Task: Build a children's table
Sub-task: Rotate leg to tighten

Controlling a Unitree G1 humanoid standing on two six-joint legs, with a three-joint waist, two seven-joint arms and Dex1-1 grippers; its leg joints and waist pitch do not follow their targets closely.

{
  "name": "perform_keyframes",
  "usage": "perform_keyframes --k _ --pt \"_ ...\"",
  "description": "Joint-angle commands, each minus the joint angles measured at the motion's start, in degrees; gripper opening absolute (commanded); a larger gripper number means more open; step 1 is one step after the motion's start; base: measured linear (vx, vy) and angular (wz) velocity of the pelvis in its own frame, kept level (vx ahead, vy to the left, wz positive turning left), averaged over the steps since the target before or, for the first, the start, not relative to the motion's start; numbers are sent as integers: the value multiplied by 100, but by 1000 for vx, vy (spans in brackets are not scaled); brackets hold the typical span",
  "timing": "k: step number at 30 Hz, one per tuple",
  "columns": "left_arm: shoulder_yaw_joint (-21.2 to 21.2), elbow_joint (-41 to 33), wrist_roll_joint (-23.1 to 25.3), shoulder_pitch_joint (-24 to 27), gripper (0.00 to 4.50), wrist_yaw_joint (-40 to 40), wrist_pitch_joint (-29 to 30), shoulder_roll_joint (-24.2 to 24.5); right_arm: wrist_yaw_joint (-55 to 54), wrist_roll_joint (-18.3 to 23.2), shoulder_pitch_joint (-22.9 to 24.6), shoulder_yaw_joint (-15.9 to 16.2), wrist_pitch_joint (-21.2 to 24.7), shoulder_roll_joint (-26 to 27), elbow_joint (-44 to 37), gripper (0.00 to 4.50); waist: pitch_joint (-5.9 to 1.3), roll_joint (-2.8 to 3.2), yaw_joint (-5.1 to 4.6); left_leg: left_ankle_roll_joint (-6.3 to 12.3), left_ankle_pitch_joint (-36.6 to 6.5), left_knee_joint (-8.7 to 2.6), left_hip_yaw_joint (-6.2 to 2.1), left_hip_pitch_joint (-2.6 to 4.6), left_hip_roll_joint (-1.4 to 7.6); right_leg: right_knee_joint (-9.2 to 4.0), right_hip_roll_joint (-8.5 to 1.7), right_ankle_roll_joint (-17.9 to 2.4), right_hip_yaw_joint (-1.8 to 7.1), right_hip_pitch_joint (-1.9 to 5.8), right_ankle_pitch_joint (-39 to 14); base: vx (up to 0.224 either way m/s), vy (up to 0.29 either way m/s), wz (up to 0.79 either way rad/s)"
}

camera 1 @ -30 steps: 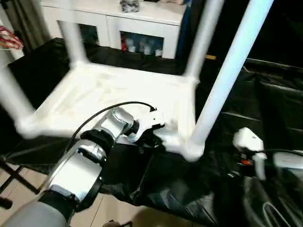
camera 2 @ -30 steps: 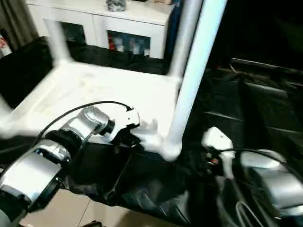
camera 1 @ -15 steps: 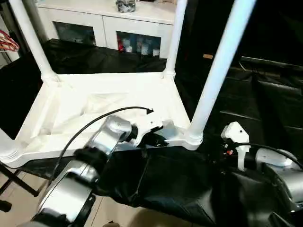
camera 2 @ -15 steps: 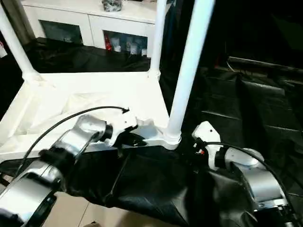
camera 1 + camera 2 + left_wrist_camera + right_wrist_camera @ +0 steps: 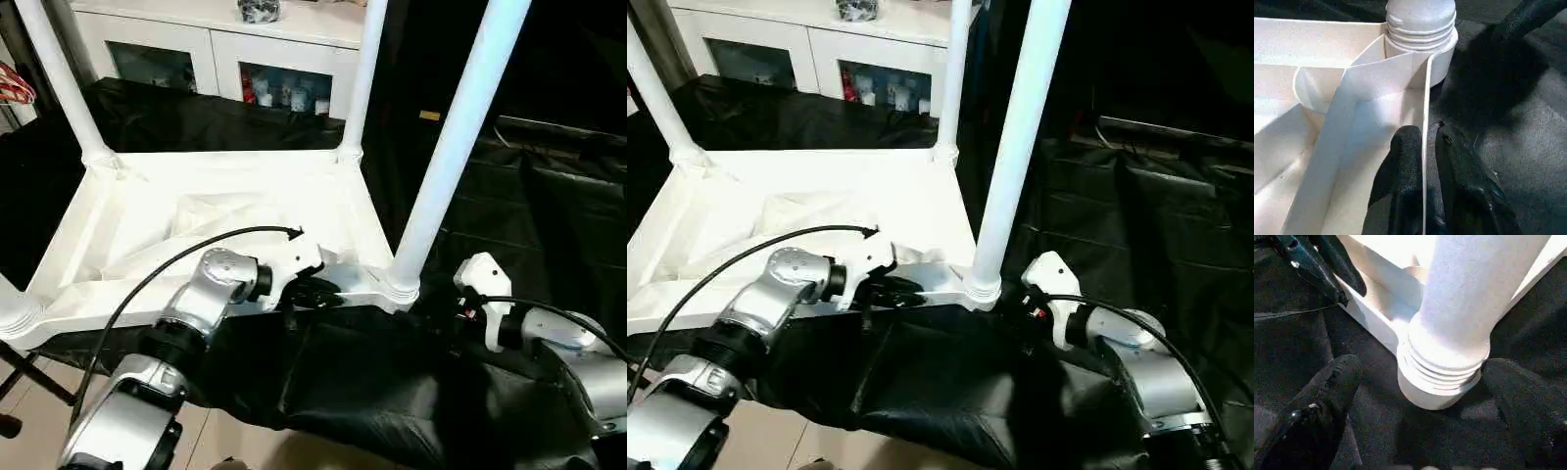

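Two grippers work at the near edge of the upturned table, which lies top-down on a black sheet. The left gripper has its fingers pinched together on the thin near rim of the table, one finger inside the rim and one outside, just beside the near right corner socket. The right gripper stands wide apart, one finger on each side of the base of the near right leg where it enters its socket; the fingers are close to the ribbed collar but grip nothing. That leg rises upright from the corner. A second leg stands at the far right corner and a third at the far left. Behind the table stands a white cabinet with glass doors.
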Motion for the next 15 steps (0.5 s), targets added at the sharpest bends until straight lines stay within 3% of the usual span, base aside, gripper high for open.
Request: perform_keyframes --k 1,4,10,15 --pt "-73 292 160 -41 33 140 15 84 -73 -46 -154 -6 -87 29 108 450 -304 -87 28 261 -1430 -374 -34 -13 116 -546 -368 -691 234 263 -2200 0 0 0" --pt "-71 362 156 -83 9 160 -4 76 -167 -92 -225 -14 -160 77 193 450 -306 -88 24 247 -1426 -375 -35 -12 113 -548 -374 -704 230 261 -2220 0 0 0" --pt "-297 453 366 -103 9 79 -208 126 -263 -234 -372 62 -247 189 341 450 -314 -80 19 231 -1422 -379 -36 -8 122 -522 -370 -778 240 272 -1994 0 0 0" --pt "-471 608 490 -154 9 9 -475 160 -397 -427 -683 227 -453 392 769 450 -319 -67 4 166 -1499 -380 -37 13 121 -537 -381 -766 237 257 -2173 0 0 0"
